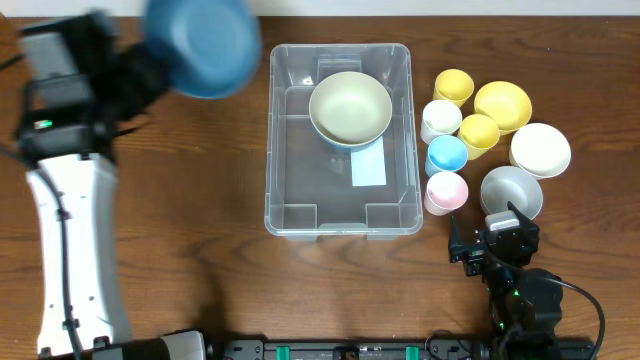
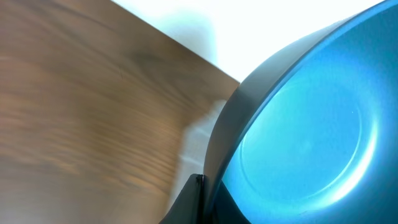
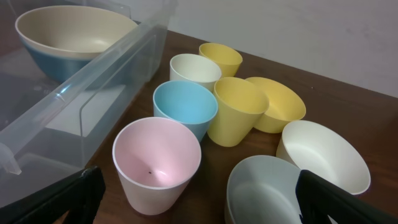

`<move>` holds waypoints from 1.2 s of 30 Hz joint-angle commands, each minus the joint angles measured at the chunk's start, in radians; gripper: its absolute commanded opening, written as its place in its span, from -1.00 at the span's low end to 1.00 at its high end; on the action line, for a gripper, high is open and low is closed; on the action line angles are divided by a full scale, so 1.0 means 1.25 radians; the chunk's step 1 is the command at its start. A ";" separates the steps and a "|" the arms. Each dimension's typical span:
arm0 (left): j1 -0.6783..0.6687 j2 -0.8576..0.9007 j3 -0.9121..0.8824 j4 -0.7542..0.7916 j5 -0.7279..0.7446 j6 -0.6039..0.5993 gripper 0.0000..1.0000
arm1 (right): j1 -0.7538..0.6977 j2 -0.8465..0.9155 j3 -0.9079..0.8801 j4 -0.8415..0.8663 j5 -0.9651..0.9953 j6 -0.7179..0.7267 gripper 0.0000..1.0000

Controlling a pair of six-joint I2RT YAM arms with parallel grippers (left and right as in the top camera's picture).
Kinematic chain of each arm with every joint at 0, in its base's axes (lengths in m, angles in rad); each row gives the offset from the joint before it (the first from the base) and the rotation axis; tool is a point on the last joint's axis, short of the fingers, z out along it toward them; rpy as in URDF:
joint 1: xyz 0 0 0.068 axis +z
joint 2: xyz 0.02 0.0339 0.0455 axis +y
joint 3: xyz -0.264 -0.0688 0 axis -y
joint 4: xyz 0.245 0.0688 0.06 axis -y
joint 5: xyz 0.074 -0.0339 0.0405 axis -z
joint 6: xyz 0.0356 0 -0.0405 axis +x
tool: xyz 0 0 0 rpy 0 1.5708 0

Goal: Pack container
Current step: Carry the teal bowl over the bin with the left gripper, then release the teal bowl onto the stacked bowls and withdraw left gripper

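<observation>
Two arms flank your brown wooden table (image 1: 200,200). At far left, your left tool (image 1: 165,72) is pressed together on the rim of a deep blue round plastic bowl (image 1: 203,45) and holds it up off the table, near the far edge and left of the bin. The bowl looks blurred from overhead, and in the left wrist view its glossy blue surface fills the right half of the picture.

In the middle sits the container, a large clear plastic rectangular bin with rounded corners (image 1: 340,224), flat on the table. Inside it, toward the far end, rests a cream round bowl with a blue outside (image 1: 350,108). A white rectangular label (image 1: 368,166) lies on the base just nearer than that bowl.

Right of the bin stands a tight cluster. A cream plastic cup (image 1: 441,120), a light blue plastic cup (image 1: 447,154) and a pink plastic cup (image 1: 446,190) line up closest to the bin wall. A small yellow plastic cup (image 1: 453,86) stands at the far end. Further right come a second yellow plastic cup (image 1: 479,133), a shallow yellow bowl (image 1: 503,105), a white round bowl (image 1: 540,150) and a grey round bowl (image 1: 511,192).

Your right tool (image 1: 490,238) sits just nearer than the grey bowl, spread wide and gripping nothing — its black fingertips (image 3: 74,199) frame the bottom corners of the right wrist view.
</observation>
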 commanded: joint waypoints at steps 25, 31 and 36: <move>-0.486 0.296 0.015 0.110 -0.381 -0.017 -0.87 | -0.003 0.000 -0.001 -0.001 -0.009 0.009 0.98; -0.480 0.291 0.015 0.136 -0.381 -0.016 -0.13 | -0.003 0.000 -0.001 -0.001 -0.009 0.009 0.99; -0.464 0.258 0.019 0.144 -0.381 -0.014 -0.12 | -0.003 0.000 -0.001 -0.001 -0.009 0.009 0.98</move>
